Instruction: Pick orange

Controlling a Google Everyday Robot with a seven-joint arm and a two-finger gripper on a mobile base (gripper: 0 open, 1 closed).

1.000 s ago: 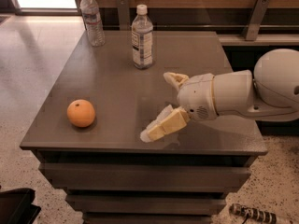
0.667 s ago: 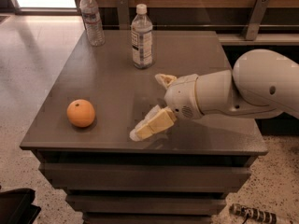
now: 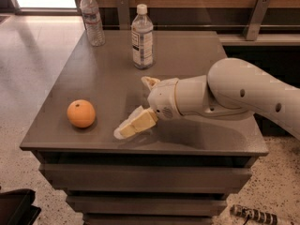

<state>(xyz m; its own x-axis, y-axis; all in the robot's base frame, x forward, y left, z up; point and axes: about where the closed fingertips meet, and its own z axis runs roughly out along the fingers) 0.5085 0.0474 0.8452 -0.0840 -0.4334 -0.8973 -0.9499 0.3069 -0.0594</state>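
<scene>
the orange sits on the grey table, near the front-left corner, upright on its own, stem dot facing up and toward the camera. nothing touches it.

the gripper is low over the table top, right of the orange and near it but not in contact. you can see its two fingers spread apart: one cream finger points down-left toward the front edge with its tip at or just above the surface, the other sits higher and further back. nothing is held between them.

the white arm comes in from the right side and crosses the right half of the table.

one clear water bottle with a white cap stands upright behind the gripper, mid-table. a second clear water bottle stands at the back-left corner. both are well apart from the orange.

speckled floor to the left.
</scene>
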